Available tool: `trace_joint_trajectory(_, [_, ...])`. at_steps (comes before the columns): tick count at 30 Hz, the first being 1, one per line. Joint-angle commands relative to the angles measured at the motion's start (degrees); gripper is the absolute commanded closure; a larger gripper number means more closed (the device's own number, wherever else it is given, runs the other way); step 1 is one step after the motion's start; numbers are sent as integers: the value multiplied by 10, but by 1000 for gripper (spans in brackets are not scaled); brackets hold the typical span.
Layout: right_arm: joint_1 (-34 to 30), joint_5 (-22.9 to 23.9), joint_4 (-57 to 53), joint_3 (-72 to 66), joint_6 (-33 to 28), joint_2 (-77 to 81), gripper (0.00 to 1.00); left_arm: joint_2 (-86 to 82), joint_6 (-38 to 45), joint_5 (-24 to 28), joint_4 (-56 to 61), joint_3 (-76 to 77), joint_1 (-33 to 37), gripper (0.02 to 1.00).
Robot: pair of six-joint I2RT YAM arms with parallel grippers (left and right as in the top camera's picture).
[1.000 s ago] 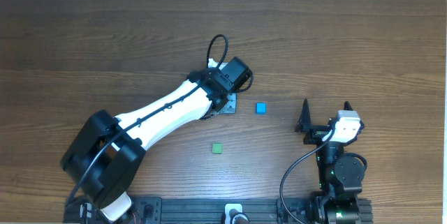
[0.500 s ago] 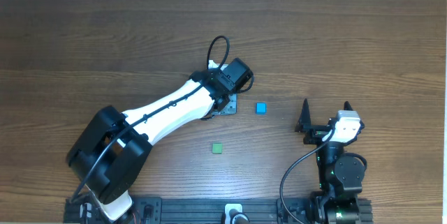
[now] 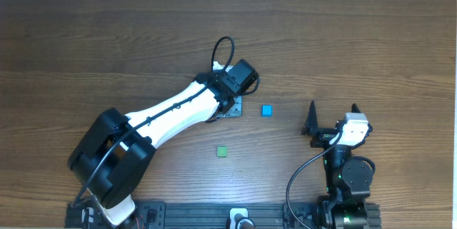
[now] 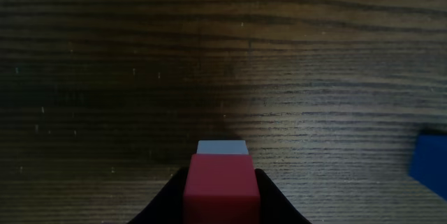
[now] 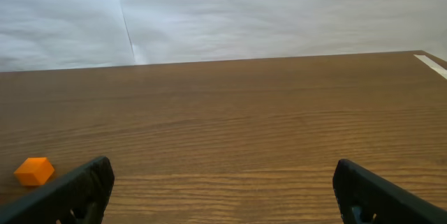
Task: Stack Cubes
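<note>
Slip risk: your left gripper (image 4: 221, 206), clamped on red cube (image 4: 221, 178), could seat it off-centre on white cube (image 4: 223, 146); right gripper (image 3: 333, 120) fingers apart.

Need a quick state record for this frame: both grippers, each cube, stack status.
left gripper: shut on small red cube
pale grey cube: just beyond the red cube; contact between them unclear
right gripper: open, empty, close to its own base
blue cube: loose on wooden table, beside the left gripper
green cube: loose, nearer the arm bases
orange cube: loose on the table
stack status: unconfirmed; red cube not yet released
</note>
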Motion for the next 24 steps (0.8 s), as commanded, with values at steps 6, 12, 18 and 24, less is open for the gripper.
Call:
trace_joint_trajectory(6, [-3, -5, 0, -5, -1, -4, 9, 9, -14, -2, 0, 7, -3, 814])
trace_joint_trajectory(12, [-3, -5, 0, -5, -1, -4, 7, 10, -14, -2, 0, 7, -3, 706])
trace_joint_trajectory(18, [-3, -5, 0, -5, -1, -4, 7, 13, -14, -2, 0, 7, -3, 691])
trace_joint_trajectory(24, [-3, -5, 0, -5, -1, -4, 7, 13, -14, -2, 2, 8, -3, 551])
